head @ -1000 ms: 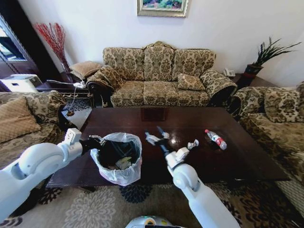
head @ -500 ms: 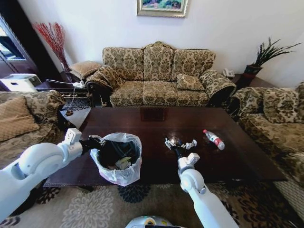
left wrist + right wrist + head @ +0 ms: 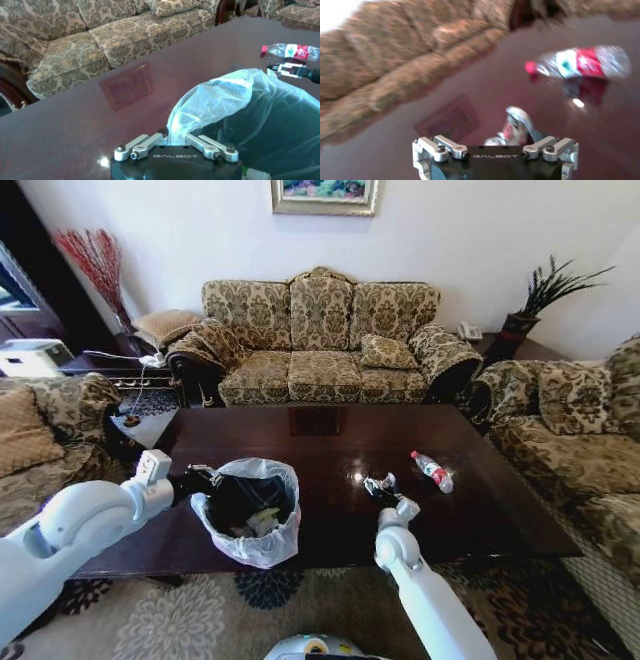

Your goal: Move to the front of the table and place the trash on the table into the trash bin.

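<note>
Right gripper advanced across the table from beside the trash bin to the wrapper near the bottle; the head camera also shifted.

The left gripper [image 3: 205, 481] was clamped on the bag-lined rim of the trash bin [image 3: 262, 546], which hung over the near left part of the table [image 3: 330, 442] and held some scraps. "GALBOT" was printed on both gripper bodies in the wrist views. The right gripper [image 3: 380, 489] sat over a small crumpled wrapper [image 3: 516, 128] at mid-table; whether its fingers were spread or gripping could not be told. Just beyond it lay the clear bottle [image 3: 432, 471] on its side, red cap and red label visible, label text unreadable. Sofas [image 3: 318, 338] bordered the table on the far, left and right sides; a framed picture [image 3: 324, 195] hung on the far wall.
</note>
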Available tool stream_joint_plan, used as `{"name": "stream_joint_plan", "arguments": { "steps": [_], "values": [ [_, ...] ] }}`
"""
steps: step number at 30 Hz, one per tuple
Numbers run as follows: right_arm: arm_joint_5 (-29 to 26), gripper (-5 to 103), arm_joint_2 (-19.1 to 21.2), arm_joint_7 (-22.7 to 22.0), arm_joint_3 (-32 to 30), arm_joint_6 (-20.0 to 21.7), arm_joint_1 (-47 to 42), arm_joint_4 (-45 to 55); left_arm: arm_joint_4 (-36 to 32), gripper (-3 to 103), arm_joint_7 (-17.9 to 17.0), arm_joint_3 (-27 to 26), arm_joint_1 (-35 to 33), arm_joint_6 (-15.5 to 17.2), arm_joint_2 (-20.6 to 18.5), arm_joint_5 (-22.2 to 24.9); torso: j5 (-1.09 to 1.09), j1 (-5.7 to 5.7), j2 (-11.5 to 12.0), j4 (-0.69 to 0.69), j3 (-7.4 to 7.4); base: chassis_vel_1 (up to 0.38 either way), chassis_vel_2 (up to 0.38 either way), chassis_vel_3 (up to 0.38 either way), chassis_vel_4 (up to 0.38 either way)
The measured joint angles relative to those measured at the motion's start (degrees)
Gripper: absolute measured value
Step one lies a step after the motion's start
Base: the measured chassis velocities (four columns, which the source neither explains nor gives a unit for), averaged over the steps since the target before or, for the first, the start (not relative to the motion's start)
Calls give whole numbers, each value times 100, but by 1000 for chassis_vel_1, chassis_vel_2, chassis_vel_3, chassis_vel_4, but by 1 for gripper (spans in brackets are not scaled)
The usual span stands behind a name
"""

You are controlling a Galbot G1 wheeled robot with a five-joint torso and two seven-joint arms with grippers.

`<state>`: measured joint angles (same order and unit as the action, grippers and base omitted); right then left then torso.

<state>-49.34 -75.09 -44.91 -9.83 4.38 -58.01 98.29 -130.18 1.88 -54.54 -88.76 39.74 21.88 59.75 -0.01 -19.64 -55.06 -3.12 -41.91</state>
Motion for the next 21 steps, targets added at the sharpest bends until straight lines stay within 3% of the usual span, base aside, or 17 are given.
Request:
{"name": "stream_joint_plan", "arguments": {
  "steps": [6,14,16,19,21],
  "values": [
    [-738,100,39,-447,-87,106,239,-322,-2,2,4,0,0,0,0,0,3,0,0,-9,0,0,0,0,0],
    [-1019,103,23,-140,-200,206,608,-824,-1,2,2,0,0,0,0,0,-1,0,0,-5,0,0,0,0,0],
    [-1069,100,22,-67,-200,220,672,-902,-1,2,1,0,0,0,0,0,-1,0,0,-5,0,0,0,0,0],
    [-1301,84,20,26,-203,263,854,-1148,-1,2,2,0,0,0,0,0,0,0,0,-5,0,0,0,0,0],
    [-1329,84,19,51,-203,263,874,-1199,-1,2,2,0,0,0,0,0,0,-1,0,-6,0,0,0,0,0]
  ]
}}
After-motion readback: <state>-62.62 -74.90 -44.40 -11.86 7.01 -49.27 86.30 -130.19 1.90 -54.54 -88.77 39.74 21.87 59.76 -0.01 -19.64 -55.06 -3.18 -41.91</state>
